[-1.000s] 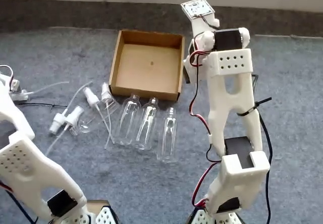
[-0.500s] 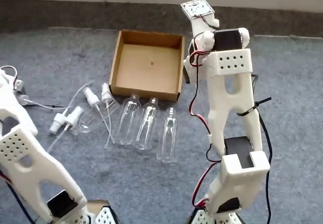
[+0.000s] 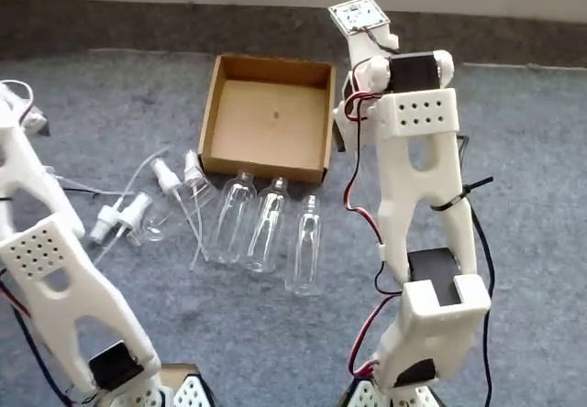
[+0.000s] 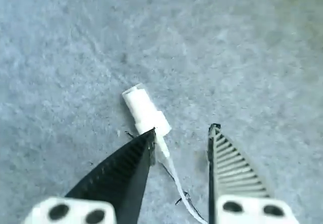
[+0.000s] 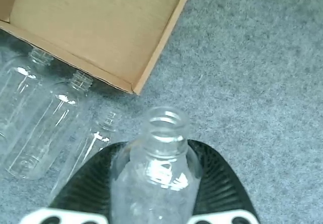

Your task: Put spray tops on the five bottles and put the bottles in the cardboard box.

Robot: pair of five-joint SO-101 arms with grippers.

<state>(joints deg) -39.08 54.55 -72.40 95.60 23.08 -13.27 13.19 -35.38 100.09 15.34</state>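
My right gripper [image 5: 160, 149] is shut on a clear open-necked bottle [image 5: 162, 133], held upright over the carpet just off the corner of the cardboard box [image 5: 162, 40]. That box [image 3: 213, 104] has nothing in it. Three clear bottles [image 3: 266, 224] lie side by side in front of it. My left gripper [image 4: 182, 130] stands open at the far left of the carpet. A white spray top [image 4: 146, 112] lies under it, beside one fingertip, and its thin tube runs back between the fingers. More spray tops [image 3: 168, 178] lie left of the bottles.
Another clear bottle [image 3: 158, 219] lies among the loose spray tops and their long tubes. The right arm [image 3: 417, 150] stands tall just right of the box. Grey carpet [image 3: 523, 196] covers the floor, with a darker strip along the far wall.
The left arm has swung away from me toward the far left, lifting its gripper end off the carpet. The right arm and its bottle have kept still.
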